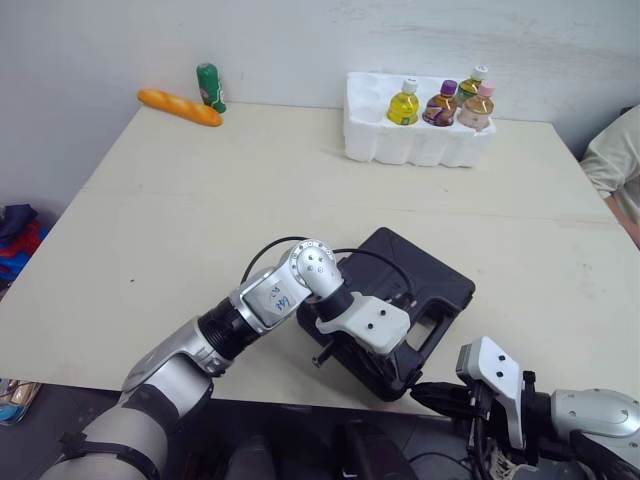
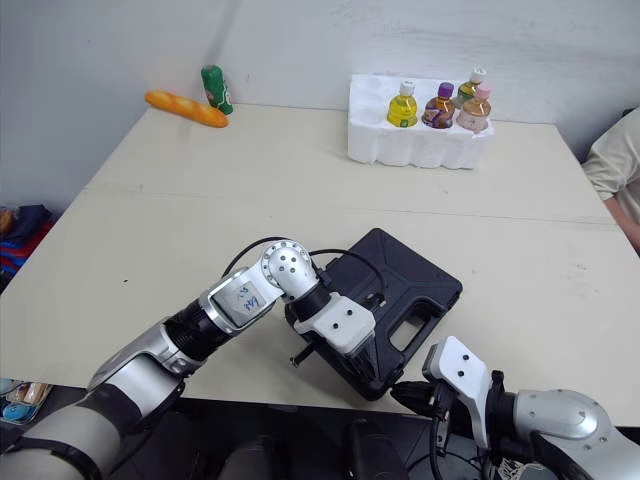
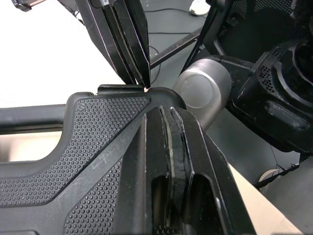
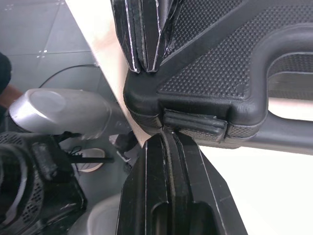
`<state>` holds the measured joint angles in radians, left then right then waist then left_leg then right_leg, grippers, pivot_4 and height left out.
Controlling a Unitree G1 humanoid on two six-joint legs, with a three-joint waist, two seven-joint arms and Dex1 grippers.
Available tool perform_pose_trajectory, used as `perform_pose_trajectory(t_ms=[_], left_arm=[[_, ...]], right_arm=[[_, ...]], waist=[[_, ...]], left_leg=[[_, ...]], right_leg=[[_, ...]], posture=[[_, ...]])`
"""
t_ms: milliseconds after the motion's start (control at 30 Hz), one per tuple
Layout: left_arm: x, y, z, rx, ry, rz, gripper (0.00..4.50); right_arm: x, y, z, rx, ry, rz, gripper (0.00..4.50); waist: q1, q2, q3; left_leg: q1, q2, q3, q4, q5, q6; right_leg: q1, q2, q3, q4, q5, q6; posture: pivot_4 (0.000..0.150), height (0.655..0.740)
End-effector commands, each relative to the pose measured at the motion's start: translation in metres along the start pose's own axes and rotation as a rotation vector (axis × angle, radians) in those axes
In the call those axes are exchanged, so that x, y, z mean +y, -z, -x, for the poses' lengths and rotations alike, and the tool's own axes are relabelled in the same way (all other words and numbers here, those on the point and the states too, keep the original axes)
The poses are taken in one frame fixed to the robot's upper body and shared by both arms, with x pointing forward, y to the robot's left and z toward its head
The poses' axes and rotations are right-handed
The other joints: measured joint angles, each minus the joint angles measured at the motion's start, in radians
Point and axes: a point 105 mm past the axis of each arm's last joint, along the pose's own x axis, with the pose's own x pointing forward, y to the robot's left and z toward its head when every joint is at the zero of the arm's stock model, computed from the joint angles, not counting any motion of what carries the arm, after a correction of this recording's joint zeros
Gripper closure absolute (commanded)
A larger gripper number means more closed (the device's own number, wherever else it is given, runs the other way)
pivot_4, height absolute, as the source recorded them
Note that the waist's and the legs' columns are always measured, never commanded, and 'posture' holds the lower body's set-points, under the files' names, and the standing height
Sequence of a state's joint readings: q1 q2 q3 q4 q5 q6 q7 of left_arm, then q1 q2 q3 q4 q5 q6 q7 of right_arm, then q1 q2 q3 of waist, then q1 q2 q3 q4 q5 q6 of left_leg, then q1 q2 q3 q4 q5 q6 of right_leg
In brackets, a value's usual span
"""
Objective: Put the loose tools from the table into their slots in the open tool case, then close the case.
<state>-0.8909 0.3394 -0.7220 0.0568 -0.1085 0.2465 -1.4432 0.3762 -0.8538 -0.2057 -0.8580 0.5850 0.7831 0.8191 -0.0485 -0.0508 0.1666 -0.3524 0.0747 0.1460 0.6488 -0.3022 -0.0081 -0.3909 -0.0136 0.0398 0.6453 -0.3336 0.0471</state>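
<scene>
Tool case [image 1: 425, 275], lid down, lies at the near edge of the table [image 1: 200, 200]. Left gripper [image 1: 390, 368], fingers pressed together, rests on its lid. Right gripper [image 1: 432, 393], fingers likewise together, touches the corner latch [image 4: 195, 125].

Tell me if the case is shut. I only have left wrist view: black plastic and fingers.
Observer: Yes. In the head views the tool case lies flat and closed at the near edge of the table, handle side toward the robot.
Operator: Right gripper?
Observer: The right gripper comes in from off the table edge, fingers together, with its tip at the latch on the case's front corner. I can't tell whether the latch is snapped.
Operator: And my left?
Observer: The left gripper is also shut. It sits on top of the lid at that same near corner, just above the right one.
</scene>
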Motion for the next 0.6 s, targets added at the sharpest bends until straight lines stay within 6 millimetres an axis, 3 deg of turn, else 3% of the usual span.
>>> perform_pose_trajectory(t_ms=[33,167,400,500,600], left_arm=[[-0.006,0.037,-0.009,0.128,0.005,0.098,4.47],[0.004,0.03,-0.004,0.085,-0.05,0.15,4.47],[0.032,-0.014,0.023,-0.133,-0.143,0.243,4.47],[0.034,-0.032,0.035,-0.194,-0.134,0.234,4.47],[0.03,-0.032,0.034,-0.173,-0.122,0.205,4.47]], right_arm=[[0.001,-0.019,0.0,-0.072,0.007,0.075,4.49],[0.001,-0.014,0.003,-0.013,-0.003,0.085,4.49],[0.004,0.005,0.02,0.096,-0.034,0.04,4.49],[0.0,0.012,0.028,0.119,-0.009,0.023,4.49],[-0.005,0.014,0.03,0.119,0.014,0.018,4.49]], waist=[[-0.001,0.0,0.0],[-0.002,0.0,0.0],[0.018,0.001,0.002],[0.021,0.004,0.004],[0.02,0.005,0.004]], left_leg=[[0.0,0.0,0.0,0.0,0.0,0.0],[0.0,0.0,0.0,-0.001,0.0,0.0],[-0.003,-0.002,0.0,0.0,0.0,0.002],[-0.008,-0.002,-0.001,0.0,-0.001,0.002],[-0.018,-0.002,-0.001,0.002,0.0,0.001]], right_leg=[[0.0,0.0,0.0,0.0,0.0,0.0],[0.0,0.0,0.0,0.0,0.0,0.0],[-0.006,-0.001,0.0,-0.002,0.003,0.006],[-0.012,-0.001,-0.001,-0.002,0.003,0.009],[-0.022,0.0,-0.002,0.001,0.004,0.01]], posture=[[0.15,0.7339],[0.15,0.7339],[0.15,0.7339],[0.15,0.7339],[0.15,0.7339]])
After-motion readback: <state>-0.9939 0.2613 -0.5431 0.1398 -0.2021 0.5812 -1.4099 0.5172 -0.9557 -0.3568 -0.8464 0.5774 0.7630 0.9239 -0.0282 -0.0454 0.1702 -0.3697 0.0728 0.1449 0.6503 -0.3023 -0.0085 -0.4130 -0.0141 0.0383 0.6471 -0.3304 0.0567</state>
